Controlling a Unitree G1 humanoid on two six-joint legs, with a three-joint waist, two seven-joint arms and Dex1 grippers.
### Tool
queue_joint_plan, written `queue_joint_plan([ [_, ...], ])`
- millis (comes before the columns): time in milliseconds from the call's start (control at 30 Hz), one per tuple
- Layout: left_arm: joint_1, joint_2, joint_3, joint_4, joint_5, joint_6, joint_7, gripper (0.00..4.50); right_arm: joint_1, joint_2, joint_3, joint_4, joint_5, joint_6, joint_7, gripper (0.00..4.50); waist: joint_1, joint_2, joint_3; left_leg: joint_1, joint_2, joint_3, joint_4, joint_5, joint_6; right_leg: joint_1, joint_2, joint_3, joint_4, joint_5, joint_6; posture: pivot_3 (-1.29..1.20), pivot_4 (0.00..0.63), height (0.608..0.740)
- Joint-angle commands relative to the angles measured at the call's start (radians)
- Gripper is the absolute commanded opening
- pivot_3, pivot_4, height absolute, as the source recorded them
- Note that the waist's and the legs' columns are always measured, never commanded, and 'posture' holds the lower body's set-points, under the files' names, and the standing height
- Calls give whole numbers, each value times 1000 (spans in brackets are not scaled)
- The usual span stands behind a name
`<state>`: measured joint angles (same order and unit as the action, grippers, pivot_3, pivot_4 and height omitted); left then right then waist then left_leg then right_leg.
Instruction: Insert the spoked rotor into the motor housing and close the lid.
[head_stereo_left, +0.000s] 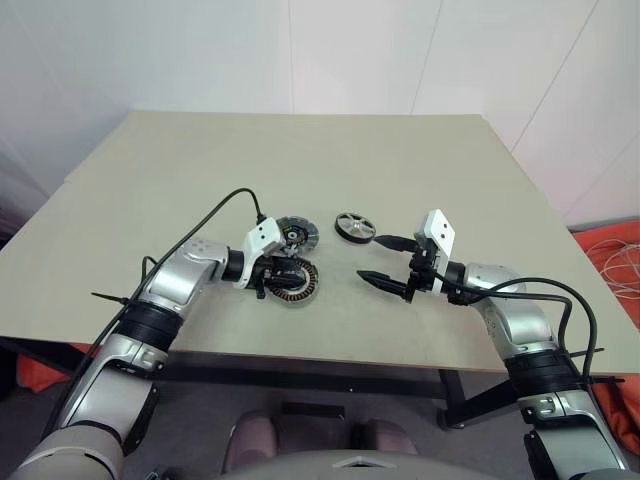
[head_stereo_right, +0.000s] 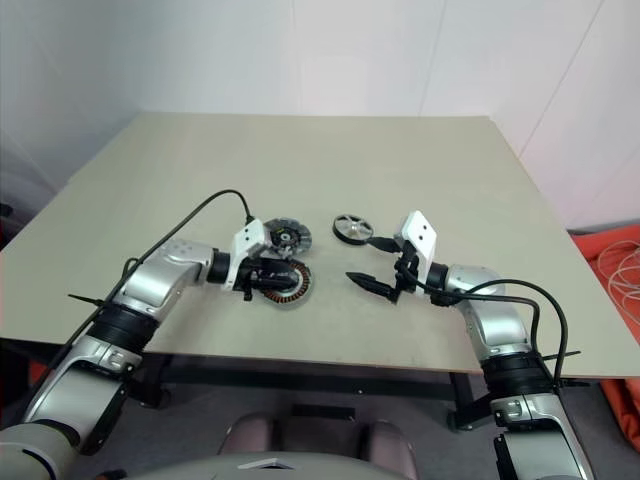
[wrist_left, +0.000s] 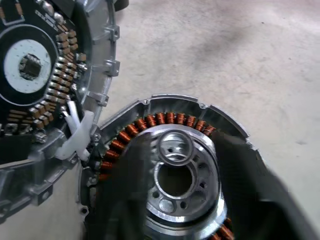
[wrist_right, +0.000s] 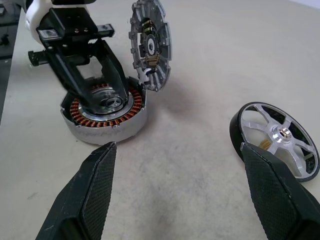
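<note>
left gripper (wrist_right: 102, 97) over motor housing (wrist_right: 107, 122), spoked rotor (wrist_right: 280, 140) partly hidden by right gripper finger

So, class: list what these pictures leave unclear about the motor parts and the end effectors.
- Motor housing: front windings hidden by blurred left end effector fingers, left wrist view.
- Lid: cut off by the picture edge, left wrist view.
- Spoked rotor: lower rim hidden by a right end effector finger, right wrist view.

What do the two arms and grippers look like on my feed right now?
Both arms have silver-grey metallic shells with black joint bands. A white block sits at each wrist. The left gripper and right gripper each have two black tapered fingers. Black cables loop from each wrist back along the forearms.
</note>
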<state>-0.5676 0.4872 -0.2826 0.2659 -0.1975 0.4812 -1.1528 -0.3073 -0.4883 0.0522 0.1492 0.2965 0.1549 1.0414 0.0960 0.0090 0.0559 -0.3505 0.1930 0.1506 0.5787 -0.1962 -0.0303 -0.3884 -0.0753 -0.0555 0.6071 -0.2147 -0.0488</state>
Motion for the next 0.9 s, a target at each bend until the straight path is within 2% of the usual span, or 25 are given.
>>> queue_joint_plan([
  [33, -14, 26, 16, -45, 6, 4, 2, 3377, -12, 2, -11, -35, 14, -14, -2, 4500, 0, 0, 0, 0, 0, 0, 0, 0, 0, 0, 0, 0, 0, 0, 0, 0, 0, 740],
  [133, -3, 51, 24, -99, -13, 40, -11, 4387, -12, 2, -10, -37, 15, -12, -2, 4500, 0, 0, 0, 0, 0, 0, 0, 0, 0, 0, 0, 0, 0, 0, 0, 0, 0, 740],
  [167, 1, 61, 28, -125, -24, 58, -17, 4449, -13, 3, -10, -37, 16, -12, -2, 4500, 0, 0, 0, 0, 0, 0, 0, 0, 0, 0, 0, 0, 0, 0, 0, 0, 0, 740],
  [500, 65, 175, 107, -409, -135, 226, -5, 4449, -35, 3, 7, -82, 34, 53, 12, 4500, -2, 0, 0, 0, 0, 0, -1, 0, 0, -1, 0, 0, 0, 0, 0, 0, 0, 740],
  [700, 163, 233, 248, -523, -182, 219, 68, 4449, -123, 4, 70, -167, 39, 284, -21, 4500, -10, 1, 1, 0, 1, 0, -1, 0, -1, -1, 0, 0, 1, 0, 0, 0, 0, 740],
  [733, 182, 245, 270, -533, -195, 237, 75, 4500, -135, 3, 82, -170, 32, 296, -20, 4099, -11, 1, 1, 0, 0, 0, -1, 0, -1, -1, 0, 0, 1, 0, 0, 0, 0, 740],
  [767, 206, 257, 297, -543, -205, 248, 86, 4500, -151, -1, 97, -176, 27, 321, -18, 4011, -12, 1, 1, 0, 0, 0, -1, 0, -1, -1, 0, 0, 1, 0, 0, 0, 0, 740],
  [900, 320, 312, 401, -547, -213, 234, 118, 4500, -228, -21, 194, -200, -36, 396, -13, 2520, -22, 1, 1, 0, 0, 0, -1, 0, -1, -1, 0, 0, 0, 0, 0, 0, 0, 740],
])
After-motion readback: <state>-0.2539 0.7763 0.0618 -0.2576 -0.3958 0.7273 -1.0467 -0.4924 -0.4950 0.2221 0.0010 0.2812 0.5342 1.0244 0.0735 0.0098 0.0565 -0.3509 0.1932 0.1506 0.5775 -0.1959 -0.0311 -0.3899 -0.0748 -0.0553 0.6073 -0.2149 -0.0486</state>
